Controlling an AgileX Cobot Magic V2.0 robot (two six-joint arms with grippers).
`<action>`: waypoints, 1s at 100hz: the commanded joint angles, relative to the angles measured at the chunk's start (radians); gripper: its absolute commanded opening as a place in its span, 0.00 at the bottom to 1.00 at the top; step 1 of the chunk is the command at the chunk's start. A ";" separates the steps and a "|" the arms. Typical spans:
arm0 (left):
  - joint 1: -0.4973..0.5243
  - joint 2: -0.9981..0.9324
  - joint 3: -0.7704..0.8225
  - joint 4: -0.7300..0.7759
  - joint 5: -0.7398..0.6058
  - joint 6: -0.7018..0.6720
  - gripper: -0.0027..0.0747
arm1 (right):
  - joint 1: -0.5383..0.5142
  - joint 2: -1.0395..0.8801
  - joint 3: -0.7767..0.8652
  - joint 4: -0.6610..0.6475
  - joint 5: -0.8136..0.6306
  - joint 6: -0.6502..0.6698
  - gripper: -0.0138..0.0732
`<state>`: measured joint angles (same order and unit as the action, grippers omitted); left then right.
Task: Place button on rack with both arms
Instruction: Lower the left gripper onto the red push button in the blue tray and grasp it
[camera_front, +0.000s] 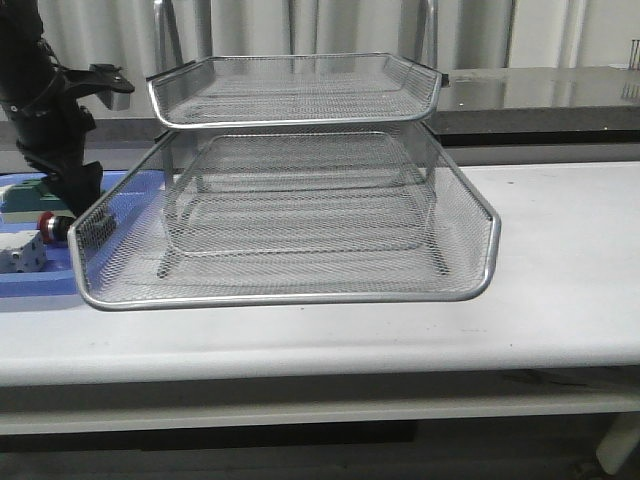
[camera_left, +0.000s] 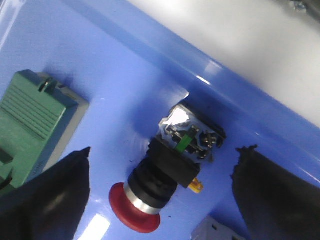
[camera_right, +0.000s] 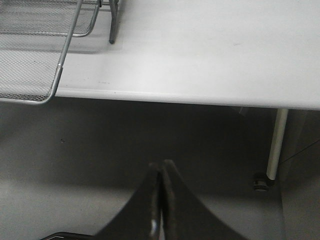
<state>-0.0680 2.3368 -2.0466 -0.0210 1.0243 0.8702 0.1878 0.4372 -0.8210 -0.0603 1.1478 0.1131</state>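
We see the rack (camera_front: 300, 180) standing on the white bench (camera_front: 560, 260), toward its left half, with the middle tray slid out toward the front edge so that it overhangs the lower one. To the left of the rack, at the bench's left edge, lies a flat blue tray (camera_front: 30, 285).

The button (camera_left: 165, 175) lies on its side on the floor of the blue tray (camera_left: 100, 60), red head (camera_left: 132, 210) pointing one way and its block body (camera_left: 192, 135) the other, close to the tray's raised rim. A green block (camera_left: 30, 125) sits beside it, apart from it, and the corner of a grey-white block (camera_left: 215, 232) shows nearby.

Our left hand (camera_left: 160, 185) hangs over the button with its fingers (camera_left: 50, 195) spread wide, one on each side of the button and neither touching it. In the front view the left arm (camera_front: 45, 110) reaches down at the bench's left edge, and the red head (camera_front: 47, 226) peeks out just beside it.

Our right hand (camera_right: 161, 200) is off the bench, out past its front edge with the floor beneath it, and its fingers (camera_right: 172, 195) are pressed together with nothing between them. The corner of the rack's pulled-out tray (camera_right: 35, 65) shows in that view.
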 joint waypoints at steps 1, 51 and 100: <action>0.001 -0.055 -0.032 -0.015 -0.029 0.002 0.75 | -0.003 0.005 -0.026 -0.013 -0.056 -0.003 0.08; 0.001 -0.009 -0.032 -0.013 -0.054 0.002 0.75 | -0.003 0.005 -0.026 -0.013 -0.056 -0.003 0.08; 0.002 0.009 -0.032 -0.022 -0.070 0.002 0.75 | -0.003 0.005 -0.026 -0.013 -0.056 -0.003 0.08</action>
<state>-0.0680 2.4028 -2.0466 -0.0216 0.9820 0.8715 0.1878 0.4372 -0.8210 -0.0603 1.1478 0.1131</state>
